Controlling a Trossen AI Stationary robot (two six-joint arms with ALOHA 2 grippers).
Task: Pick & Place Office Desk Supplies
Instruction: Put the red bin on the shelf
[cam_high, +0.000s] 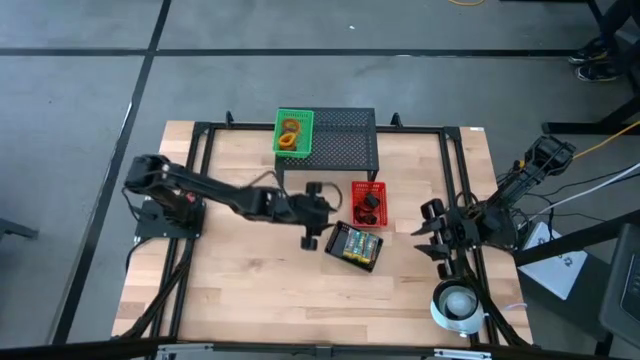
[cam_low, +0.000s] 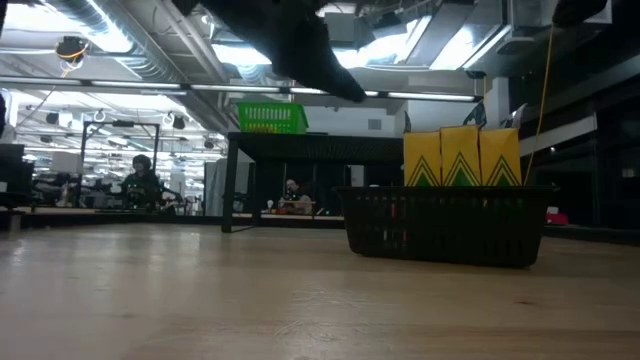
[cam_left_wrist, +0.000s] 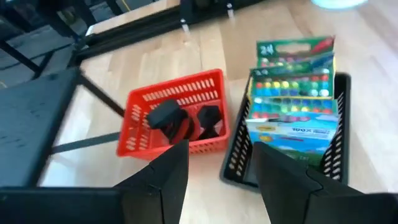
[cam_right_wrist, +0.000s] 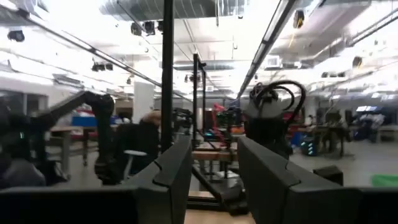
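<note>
Fingers (cam_left_wrist: 165, 186) of my left gripper (cam_left_wrist: 217, 180) part open, holding nothing, touching nothing. Just ahead: three crayon packets (cam_left_wrist: 292, 93) upright in one black basket (cam_left_wrist: 236, 158). Beside it, one red basket (cam_left_wrist: 171, 115) with black clips (cam_left_wrist: 168, 118). Right gripper (cam_high: 432, 232) waits, half open, well apart.

Even, bright overhead lighting. Ceiling strip lights (cam_low: 120, 45) glare above the green basket (cam_low: 271, 118); the near worktop (cam_low: 250, 310) is soft and unfocused. The red basket (cam_left_wrist: 176, 121) appears blurred, and soft shadows lie beneath the black basket (cam_high: 353, 246).
</note>
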